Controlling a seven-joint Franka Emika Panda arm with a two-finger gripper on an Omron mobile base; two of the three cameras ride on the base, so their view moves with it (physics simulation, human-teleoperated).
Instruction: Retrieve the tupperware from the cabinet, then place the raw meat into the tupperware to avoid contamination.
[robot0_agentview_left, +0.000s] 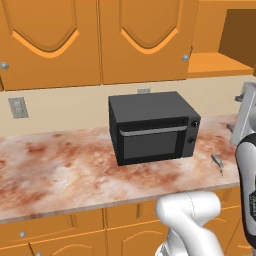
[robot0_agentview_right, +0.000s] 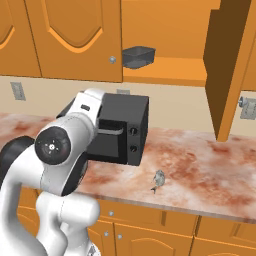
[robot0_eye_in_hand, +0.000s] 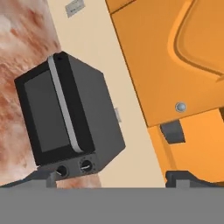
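The tupperware (robot0_agentview_right: 138, 56), a small grey container, sits on the shelf of the cabinet (robot0_agentview_right: 165, 70), whose right door (robot0_agentview_right: 227, 75) stands open. In the hand view the tupperware (robot0_eye_in_hand: 172, 131) shows small and dark on that shelf, just past the closed door's knob (robot0_eye_in_hand: 180, 106). The raw meat (robot0_agentview_right: 158, 180), a small grey piece, lies on the counter right of the microwave, near the front edge; it appears in the left base view as well (robot0_agentview_left: 217, 163). My gripper (robot0_eye_in_hand: 114, 179) is open, fingertips (robot0_eye_in_hand: 43, 177) wide apart with nothing between them, well short of the shelf.
A black microwave (robot0_agentview_left: 152, 127) stands on the marbled counter (robot0_agentview_left: 60, 170) against the wall. Closed cabinet doors (robot0_agentview_left: 50, 40) hang above it. Wall outlets (robot0_agentview_left: 17, 107) are on the backsplash. Drawer fronts (robot0_agentview_right: 150, 230) run below the counter.
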